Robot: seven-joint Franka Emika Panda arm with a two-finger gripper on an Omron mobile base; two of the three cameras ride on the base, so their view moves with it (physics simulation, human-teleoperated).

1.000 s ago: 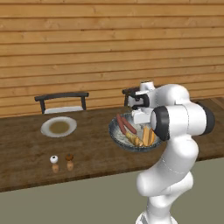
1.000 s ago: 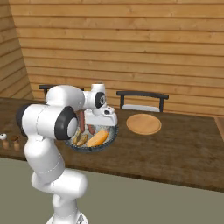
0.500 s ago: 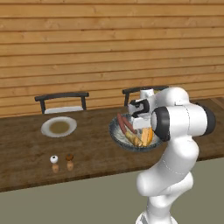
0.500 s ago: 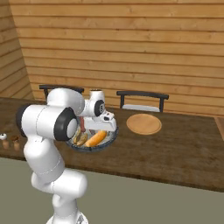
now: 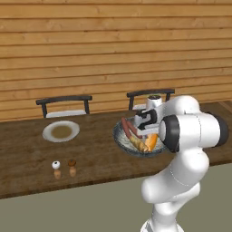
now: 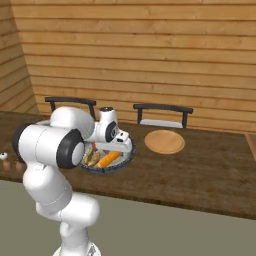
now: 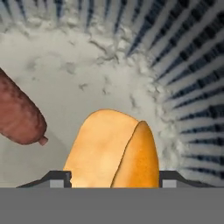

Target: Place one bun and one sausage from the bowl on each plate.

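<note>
The large patterned bowl (image 5: 117,137) (image 6: 108,170) sits on the wooden table in front of me. It holds two reddish sausages (image 5: 128,127) and orange-brown buns (image 5: 146,143) (image 6: 107,160). My gripper (image 5: 147,130) (image 7: 113,179) is lowered into the bowl and is closed on a bun, its fingertips (image 7: 57,178) pressing both sides. One sausage end (image 7: 19,116) lies to the left on the pale speckled floor. The white plate with a brownish centre (image 5: 61,131) lies far left. A tan plate (image 6: 164,141) lies right of the bowl.
Two small shakers (image 5: 56,167) (image 5: 72,166) stand near the table's front edge at the left. Two dark chairs (image 5: 63,103) (image 6: 162,114) stand behind the table against the wooden wall. The bowl's striped inner wall (image 7: 192,65) rises close on the right of the hand.
The hand has come down from above the bowl into it, closer to the buns. The bowl, plates and base have not moved.
</note>
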